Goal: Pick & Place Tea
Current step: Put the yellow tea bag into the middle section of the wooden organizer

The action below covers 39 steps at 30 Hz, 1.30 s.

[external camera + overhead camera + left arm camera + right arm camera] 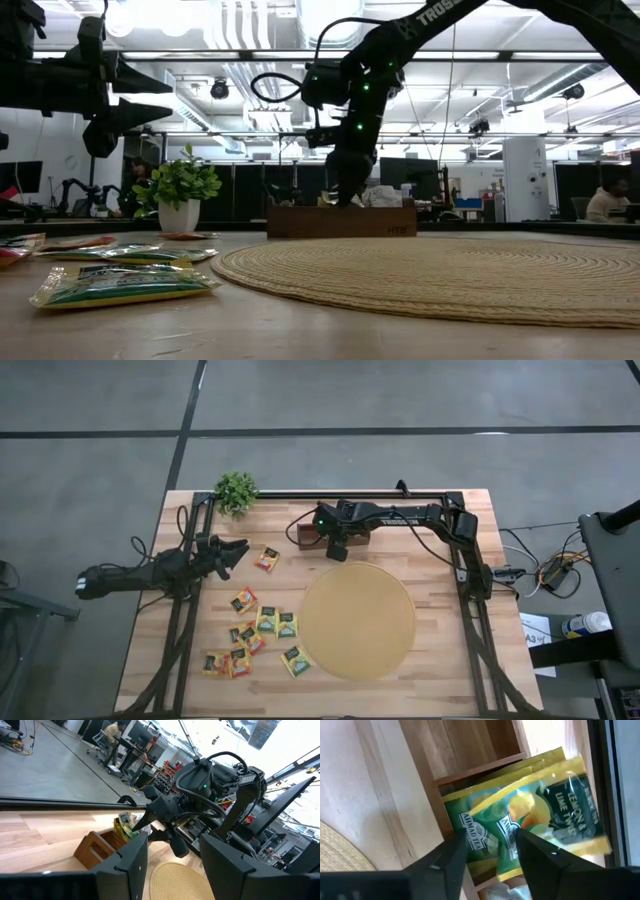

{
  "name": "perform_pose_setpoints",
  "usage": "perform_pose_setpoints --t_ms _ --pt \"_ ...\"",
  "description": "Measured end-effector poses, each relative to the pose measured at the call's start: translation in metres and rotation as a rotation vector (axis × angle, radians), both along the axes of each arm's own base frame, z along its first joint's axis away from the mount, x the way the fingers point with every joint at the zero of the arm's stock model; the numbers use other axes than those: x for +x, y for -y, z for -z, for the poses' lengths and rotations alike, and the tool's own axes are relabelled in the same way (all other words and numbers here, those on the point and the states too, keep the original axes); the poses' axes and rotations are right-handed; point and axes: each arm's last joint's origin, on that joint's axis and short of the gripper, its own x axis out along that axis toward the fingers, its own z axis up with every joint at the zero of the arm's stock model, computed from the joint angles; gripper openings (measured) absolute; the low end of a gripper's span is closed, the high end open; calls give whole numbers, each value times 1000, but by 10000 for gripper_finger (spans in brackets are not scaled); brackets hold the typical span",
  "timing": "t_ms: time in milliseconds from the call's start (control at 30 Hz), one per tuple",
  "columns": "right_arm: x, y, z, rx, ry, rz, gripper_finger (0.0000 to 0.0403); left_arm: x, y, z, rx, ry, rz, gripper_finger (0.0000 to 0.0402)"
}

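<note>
From above, loose tea sachets (258,635) lie left of the round mat (357,620), a potted plant (236,491) behind. The right gripper (337,550) hangs over the wooden tray (304,536). In its wrist view, its fingers (445,865) are spread above yellow-green sachets (530,820) in a tray slot. The left gripper (235,552) hovers parted, empty.

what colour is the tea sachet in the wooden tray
Green with yellow edges, tea sachet in the wooden tray; right wrist view shows it best.

green-yellow tea sachets (520,825) stand tilted in a tray slot; about ten more sachets (262,622) lie flat, scattered on the table's left.
</note>
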Motion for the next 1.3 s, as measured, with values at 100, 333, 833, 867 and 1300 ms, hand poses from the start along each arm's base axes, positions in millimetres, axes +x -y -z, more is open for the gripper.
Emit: perform_pose_setpoints --t_ms 100,333,833,867,1300 --pt "-3 -2 -6 51 9 -22 190 0 0 0 0 0 0 174" --pt "-4 -6 -22 109 68 -95 208 0 0 0 0 0 0 174" --pt "-12 7 -29 8 26 -120 195 0 0 0 0 0 0 174" --pt "-12 7 -27 12 21 -121 196 0 0 0 0 0 0 174" --pt "-20 4 1 23 -2 -126 194 0 0 0 0 0 0 174"
